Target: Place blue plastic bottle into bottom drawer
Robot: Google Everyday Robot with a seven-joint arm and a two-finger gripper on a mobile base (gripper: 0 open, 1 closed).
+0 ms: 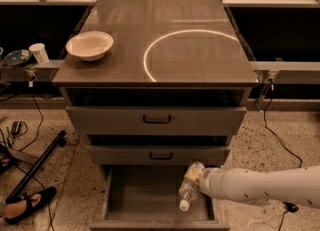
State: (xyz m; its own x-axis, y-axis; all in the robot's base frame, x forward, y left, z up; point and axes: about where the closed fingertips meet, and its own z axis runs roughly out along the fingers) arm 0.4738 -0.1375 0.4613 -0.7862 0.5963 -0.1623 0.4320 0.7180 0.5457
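White arm (260, 187) from lower right, gripper (195, 178) low centre, jaws gripping bottle (186, 195)

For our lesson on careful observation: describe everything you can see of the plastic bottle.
The bottle is clear, crinkly plastic with a white cap. It tilts cap-down over the right side of the open bottom drawer, its upper end at the gripper on the white arm reaching from the right. Whether it touches the drawer floor cannot be told.
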